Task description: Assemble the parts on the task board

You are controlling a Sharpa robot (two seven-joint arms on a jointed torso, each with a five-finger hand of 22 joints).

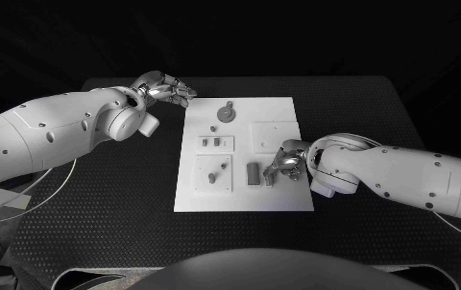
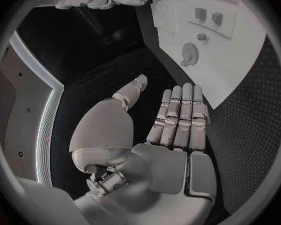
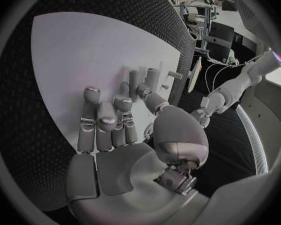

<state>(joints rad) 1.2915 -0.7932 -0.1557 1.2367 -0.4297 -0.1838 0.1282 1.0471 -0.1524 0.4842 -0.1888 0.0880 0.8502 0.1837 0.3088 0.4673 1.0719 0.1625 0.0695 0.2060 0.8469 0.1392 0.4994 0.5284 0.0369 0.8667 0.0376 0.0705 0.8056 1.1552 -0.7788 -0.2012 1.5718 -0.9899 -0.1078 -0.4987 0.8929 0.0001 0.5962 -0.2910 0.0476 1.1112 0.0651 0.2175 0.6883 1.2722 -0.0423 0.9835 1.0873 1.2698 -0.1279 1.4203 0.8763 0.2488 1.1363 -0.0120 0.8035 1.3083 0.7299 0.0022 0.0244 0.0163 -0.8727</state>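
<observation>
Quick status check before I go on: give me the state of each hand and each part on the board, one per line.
left hand: open, fingers straight, holding nothing, off the task board's far left corner.
right hand: over the board's right side, fingers by the cylinder; grip unclear.
cylinder: lying flat on the board.
round disc: flat on the board, near the far edge.
peg: standing upright in its plate.

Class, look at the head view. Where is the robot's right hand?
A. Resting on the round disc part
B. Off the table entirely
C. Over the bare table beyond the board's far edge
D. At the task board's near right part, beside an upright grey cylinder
D: the right hand sits over the task board, its fingers next to the grey cylinder.
</observation>
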